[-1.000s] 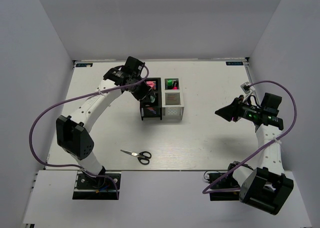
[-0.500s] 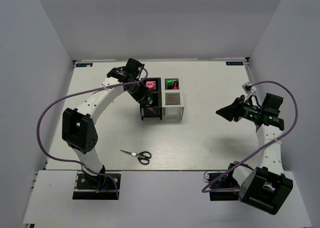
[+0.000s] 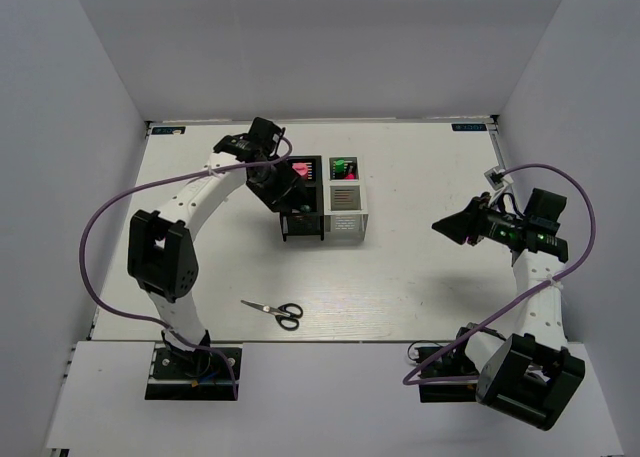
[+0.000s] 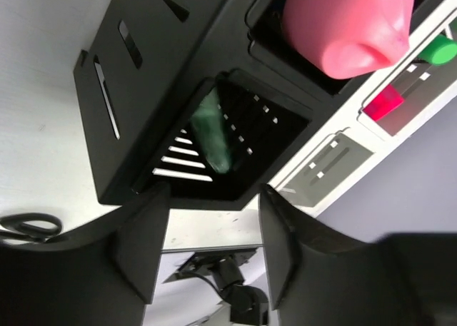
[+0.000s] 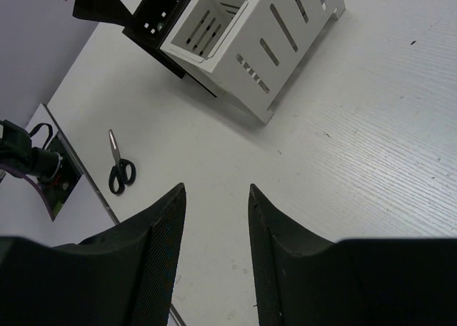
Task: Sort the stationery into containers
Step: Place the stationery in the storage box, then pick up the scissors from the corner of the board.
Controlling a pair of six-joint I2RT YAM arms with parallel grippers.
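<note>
Four containers stand clustered mid-table: two black boxes [image 3: 303,223] on the left, two white boxes [image 3: 346,215] on the right. My left gripper [image 3: 293,203] hovers open over the near black box [image 4: 128,90]. A pale green capsule [image 4: 213,136] lies loose inside that box, and nothing is between the jaws. The pink tube [image 4: 348,19] stands in the far black box. Green [image 4: 438,49] and pink [image 4: 385,100] highlighter caps show in the far white box. Black-handled scissors [image 3: 276,311] lie on the table near the front. My right gripper [image 3: 445,225] hangs open and empty to the right of the boxes.
The near white box [image 5: 246,41] looks empty in the right wrist view. White walls close in the table on the left, back and right. The left arm's purple cable [image 3: 100,217] loops out over the left side of the table.
The left jaws have opened above the near black box, and the green capsule now lies inside it. The left arm's elbow has shifted a little. The right arm has not moved.
</note>
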